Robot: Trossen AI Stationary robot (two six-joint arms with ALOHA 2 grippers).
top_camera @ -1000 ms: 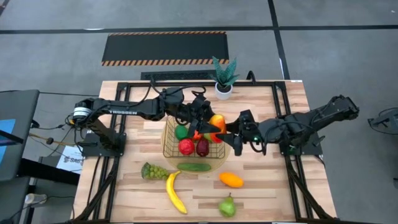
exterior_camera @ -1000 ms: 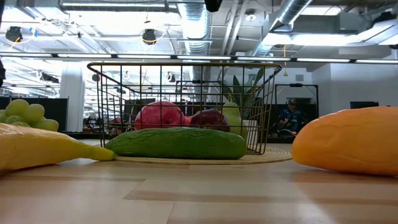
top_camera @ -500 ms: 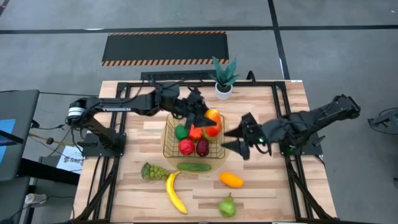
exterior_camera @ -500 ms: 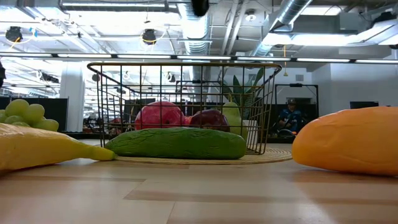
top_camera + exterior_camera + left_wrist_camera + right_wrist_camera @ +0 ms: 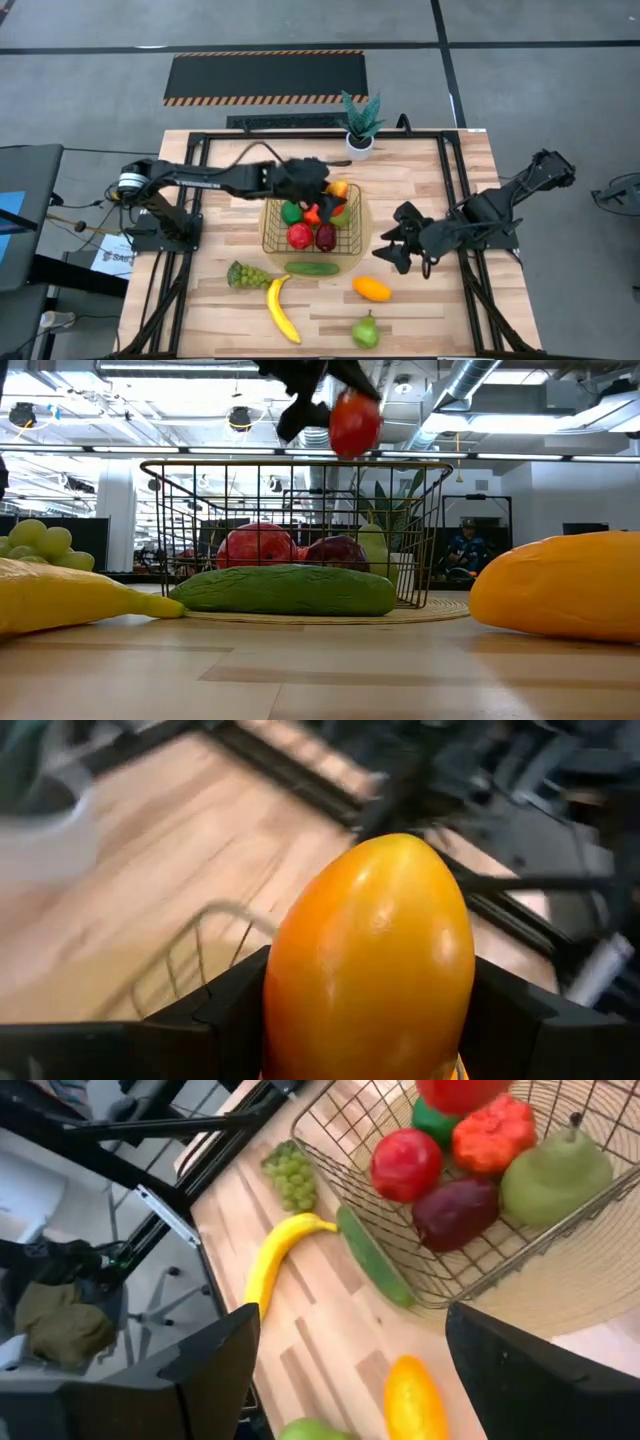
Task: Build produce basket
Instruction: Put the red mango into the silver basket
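The gold wire basket (image 5: 268,232) stands on a round tan mat and holds a red apple (image 5: 405,1164), a dark red piece, a green piece, an orange-red piece and a pear (image 5: 556,1175). My left gripper (image 5: 325,188) hangs over the basket's far right part, shut on an orange-red fruit (image 5: 355,422). My right gripper (image 5: 389,248) is open, right of the basket above bare table. On the table in front of the basket lie grapes (image 5: 245,274), a banana (image 5: 282,308), a cucumber (image 5: 312,268), an orange-yellow piece (image 5: 372,289) and a second pear (image 5: 365,331). My left gripper pinches the orange-red fruit (image 5: 370,960) between its two fingers (image 5: 230,1015), one on each flank. The fingers reach it slanting down from the table's left. The fruit is lifted clear, just above the basket's top rim (image 5: 300,463).
A potted green plant (image 5: 360,125) stands at the far edge behind the basket. Black frame rails run along the table's left, right and far sides. Bare wood lies right of the basket and near the right front corner.
My left gripper has come down with the orange-red fruit, which now shows just above the basket's rim in the low view. My right gripper has drawn back from the basket's right side toward the table's right and near edges.
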